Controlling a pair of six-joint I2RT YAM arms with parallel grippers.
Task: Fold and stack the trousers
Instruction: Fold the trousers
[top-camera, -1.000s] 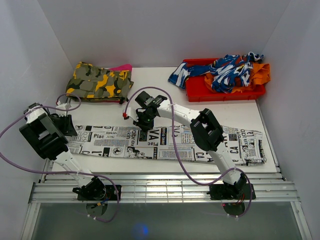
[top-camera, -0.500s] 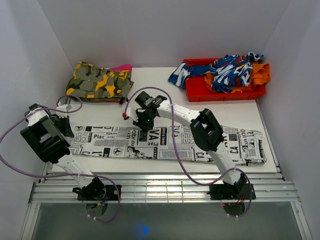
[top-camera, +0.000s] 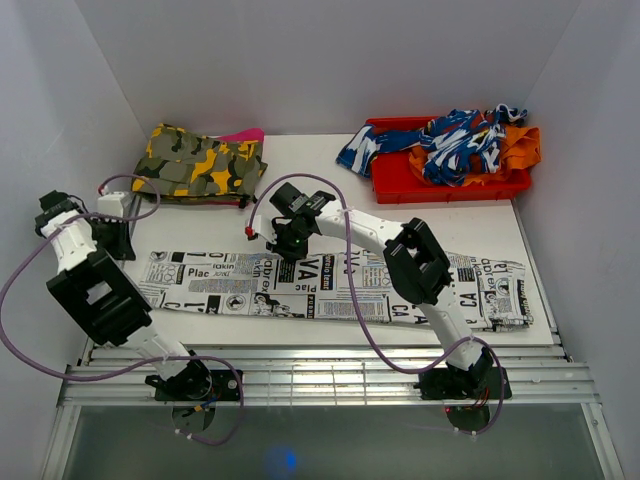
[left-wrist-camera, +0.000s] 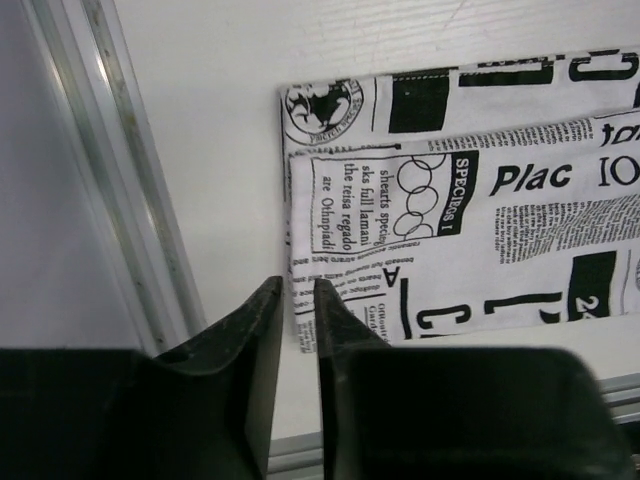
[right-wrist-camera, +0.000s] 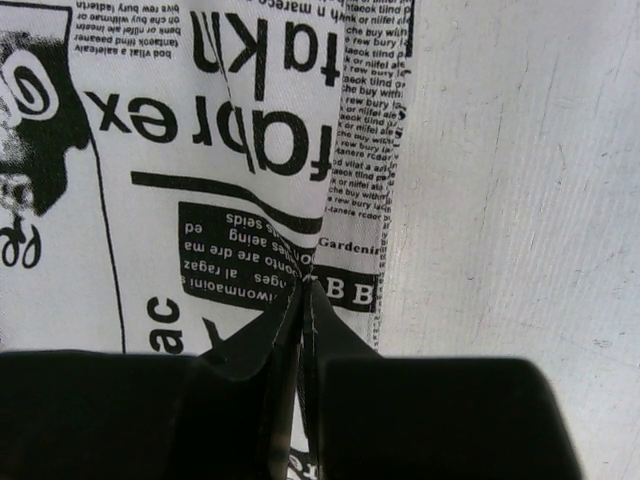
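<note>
The trousers (top-camera: 220, 280), white with black newspaper print, lie flat and stretched left to right across the near part of the table. My right gripper (top-camera: 285, 243) is at their far edge near the middle. In the right wrist view it (right-wrist-camera: 305, 285) is shut on a pinched fold of the trousers (right-wrist-camera: 200, 150). My left gripper (top-camera: 120, 245) is just off the trousers' left end. In the left wrist view it (left-wrist-camera: 292, 285) is empty, its jaws a narrow gap apart, above the table at the left edge of the trousers (left-wrist-camera: 480, 230).
A yellow-green camouflage garment (top-camera: 200, 165) lies folded at the far left on a pink cloth (top-camera: 245, 134). A red bin (top-camera: 400, 185) at the far right holds a blue-and-white garment (top-camera: 450, 140) and an orange cloth (top-camera: 520, 145). A metal rail (left-wrist-camera: 120, 180) runs along the table's near edge.
My left arm has swung left and back, and its gripper has come off the trousers' left end. The right gripper has stayed on the far edge.
</note>
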